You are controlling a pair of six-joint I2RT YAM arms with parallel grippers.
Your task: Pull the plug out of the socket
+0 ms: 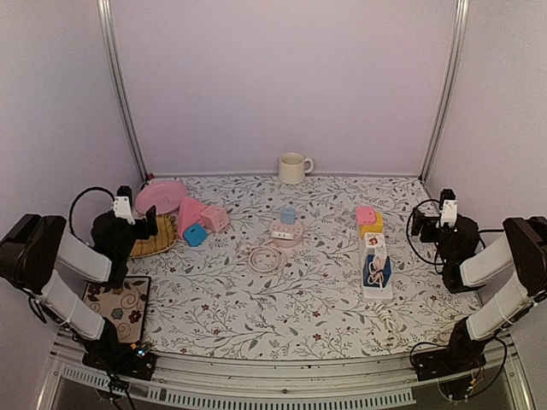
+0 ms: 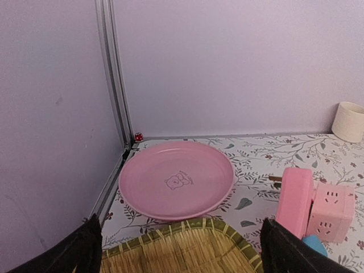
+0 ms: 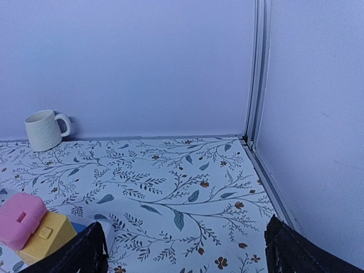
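Both open wide, holding nothing: left gripper (image 2: 181,227) over woven tray (image 2: 183,257), right gripper (image 3: 185,227) by the right wall. Blue plug (image 1: 288,215) seated in round pink socket (image 1: 286,233) mid-table, white cord (image 1: 265,257) coiled beside it. One mug (image 1: 294,168), inside not visible. One pink plate (image 2: 176,179), one power strip (image 1: 376,286).

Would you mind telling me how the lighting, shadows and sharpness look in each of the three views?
Top external: soft, even, lilac-tinted light, hardly any shadows on the floral table cover; the frame posts lean outward, a wide-angle effect. Left wrist: pink plate sharp, no glare; the left gripper's fingers dark and soft. Right wrist: bluer cast, mug crisp.
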